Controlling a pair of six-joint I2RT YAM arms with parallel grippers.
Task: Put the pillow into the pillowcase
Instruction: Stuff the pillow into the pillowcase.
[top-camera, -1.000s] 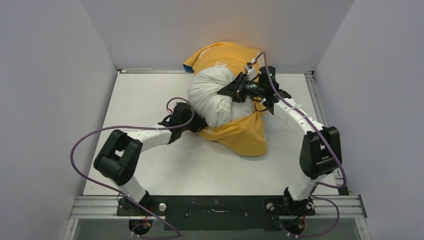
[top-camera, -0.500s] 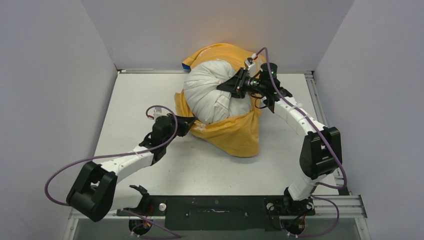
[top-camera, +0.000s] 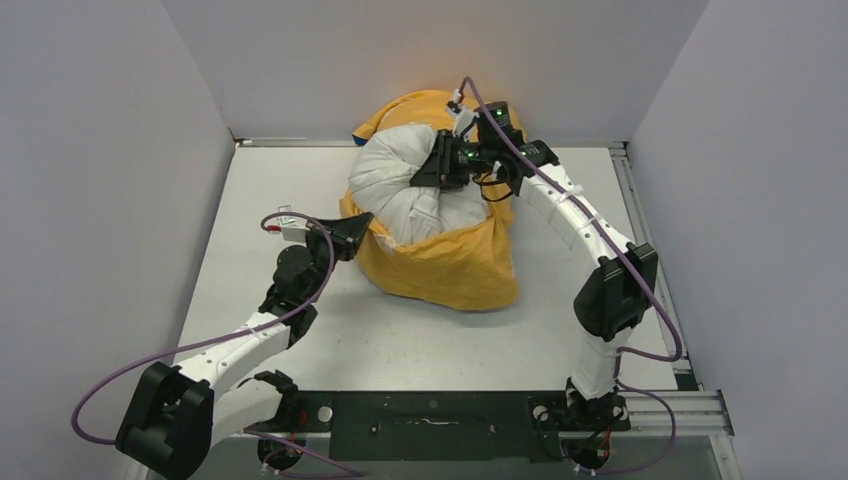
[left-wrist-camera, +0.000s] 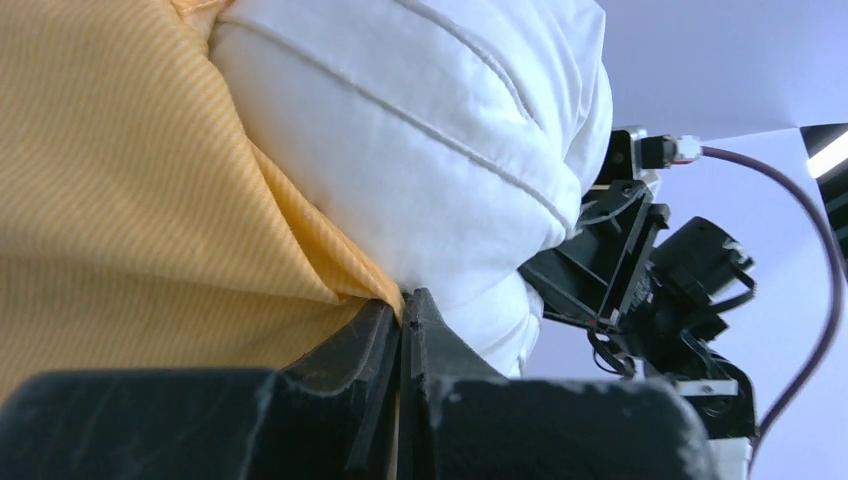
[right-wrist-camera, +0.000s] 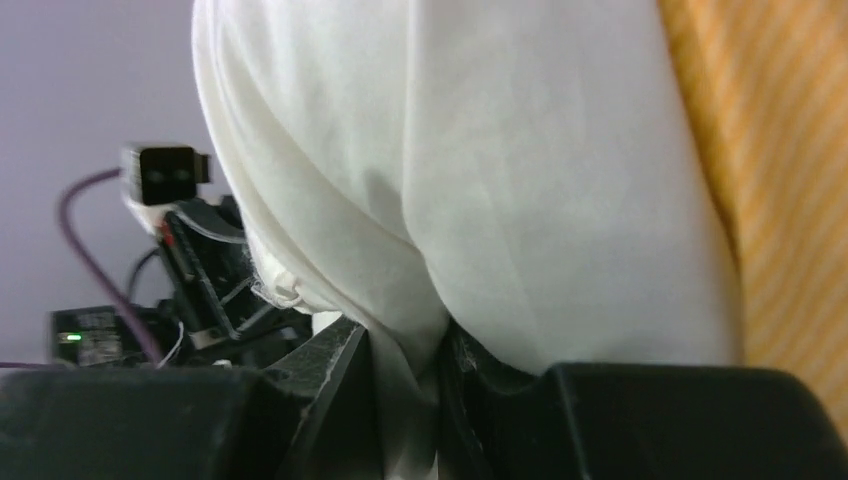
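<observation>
The pillow (top-camera: 395, 185) is sitting half inside the pillowcase (top-camera: 450, 268), far on the surface (top-camera: 450, 340). The left gripper (top-camera: 352, 228) is pinching the case's hem in its jaws and the right gripper (top-camera: 425, 175) is pinching pillow fabric. Pulling may be slipping that thin hem free.

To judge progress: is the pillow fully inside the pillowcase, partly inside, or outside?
Partly inside. The white pillow bulges out above the opening; the orange-yellow pillowcase wraps only its lower part.

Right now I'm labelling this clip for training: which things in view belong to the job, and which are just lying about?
Job: pillow; pillowcase; left claw, shut on the pillowcase; right claw, shut on the pillow.
Not part of it: table; black base plate.
</observation>
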